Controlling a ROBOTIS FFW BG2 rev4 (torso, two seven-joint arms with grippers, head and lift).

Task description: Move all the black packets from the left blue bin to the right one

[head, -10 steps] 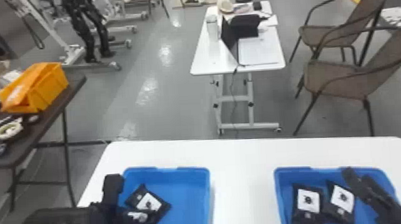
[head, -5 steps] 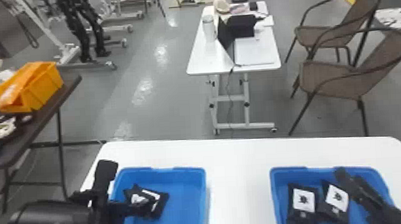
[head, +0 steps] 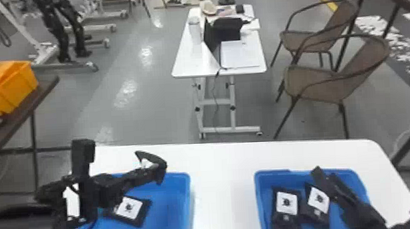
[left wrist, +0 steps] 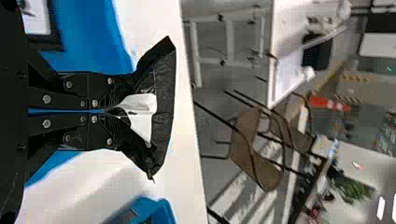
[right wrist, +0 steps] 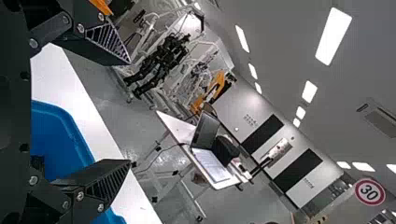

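In the head view my left gripper (head: pixel 135 179) is over the left blue bin (head: pixel 185 204), shut on a crumpled black packet (head: pixel 155 160). In the left wrist view the left gripper (left wrist: pixel 114 112) pinches that black packet (left wrist: pixel 164 100) and its white label. Another black packet (head: pixel 142 213) lies in the left bin below. Two black packets (head: pixel 287 203) (head: pixel 316 200) lie side by side in the right blue bin (head: pixel 261 186). My right gripper (head: pixel 321 176) is over the right bin's right part; in the right wrist view the right gripper (right wrist: pixel 130 112) has its fingers wide apart, nothing between them.
Both bins stand on a white table (head: pixel 223 161), with bare tabletop between them. Behind are a second table (head: pixel 181 65) with a laptop and brown chairs (head: pixel 323 82). At the left, an orange bin (head: pixel 15 87) rests on a dark table (head: pixel 46 94).
The left gripper has risen from within the left bin with a packet in it, uncovering the packet beneath. The head view has shifted slightly. The right arm looks still.
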